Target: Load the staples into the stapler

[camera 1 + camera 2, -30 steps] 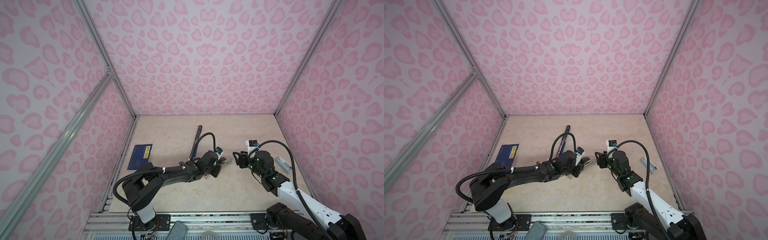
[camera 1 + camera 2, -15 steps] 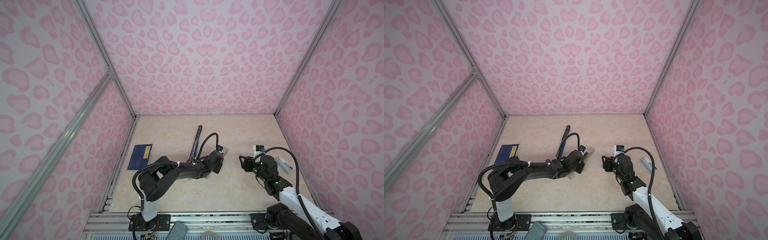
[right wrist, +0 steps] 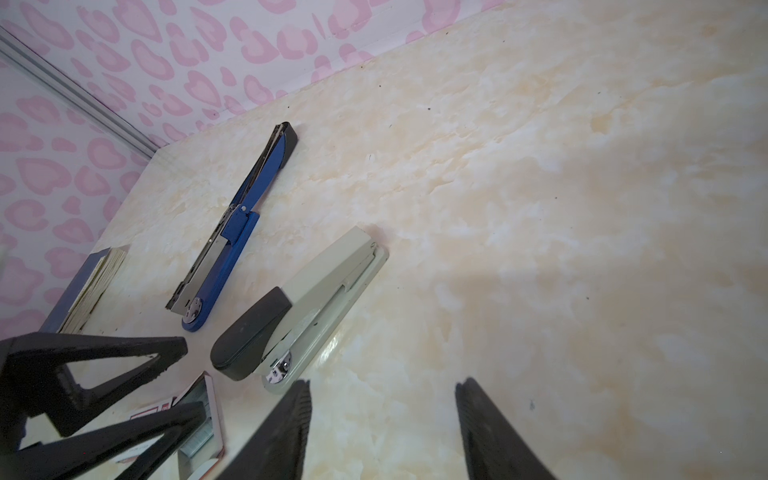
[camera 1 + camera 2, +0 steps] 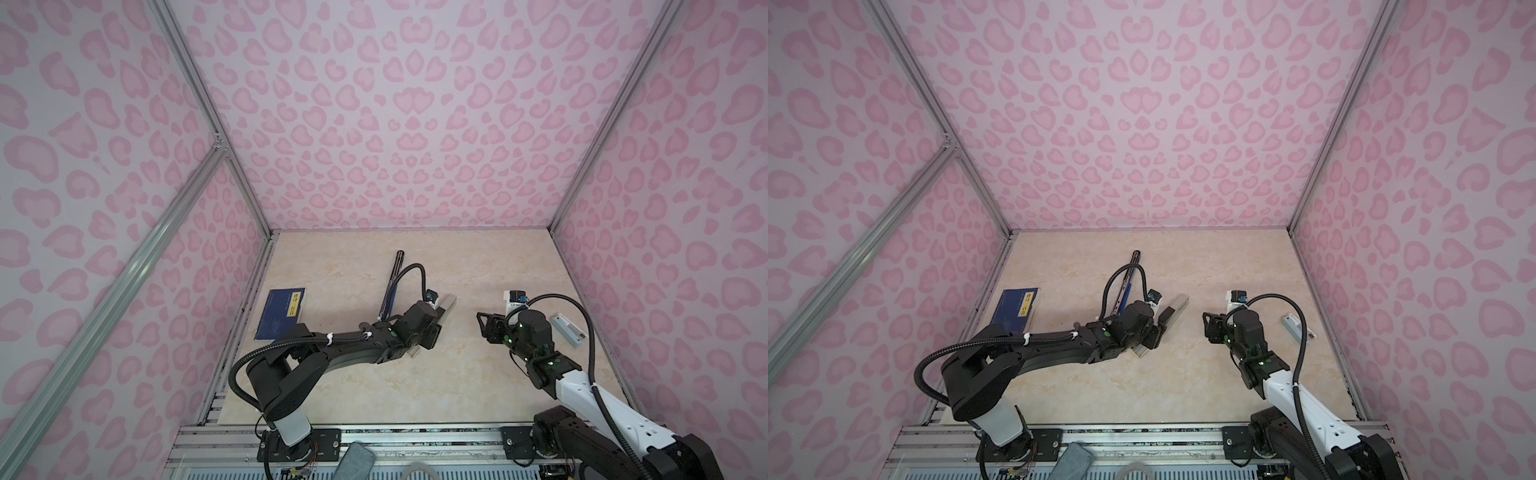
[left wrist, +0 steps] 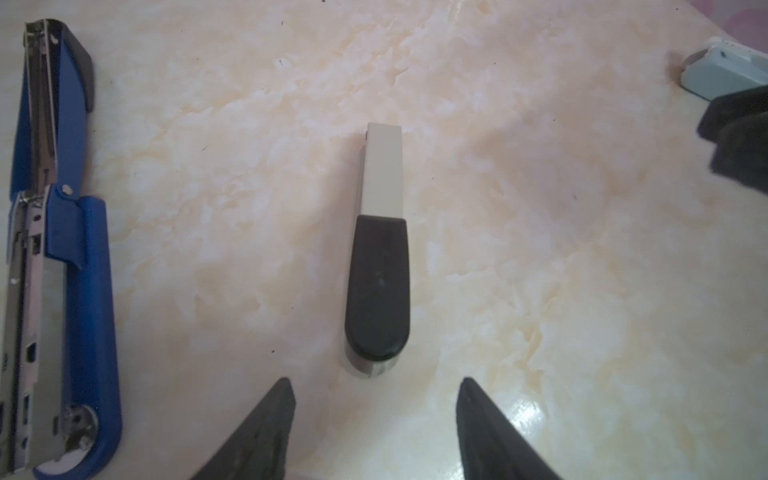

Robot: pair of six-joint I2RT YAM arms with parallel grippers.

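A blue stapler (image 5: 62,249) lies opened flat with its metal magazine showing, and it appears in both top views (image 4: 392,282) (image 4: 1125,282). Beside it lies a closed grey stapler with a black cap (image 5: 378,257) (image 3: 316,291). My left gripper (image 5: 374,384) (image 4: 432,332) is open, and the grey stapler's capped end sits just ahead of its fingertips, untouched. The staples (image 3: 199,419) sit as grey strips in a red-edged tray, next to the left gripper's fingers (image 3: 124,357). To the right of the staplers my right gripper (image 3: 385,384) (image 4: 486,326) stands open over bare table.
A dark blue booklet (image 4: 282,311) (image 3: 87,282) lies by the left wall. A small pale oblong object (image 4: 567,330) (image 5: 723,75) lies near the right wall. Pink patterned walls close in the marbled table (image 4: 457,386) on three sides.
My left gripper's jaws have opened wide and the left arm has changed its posture. The right gripper has drawn back slightly toward the right.
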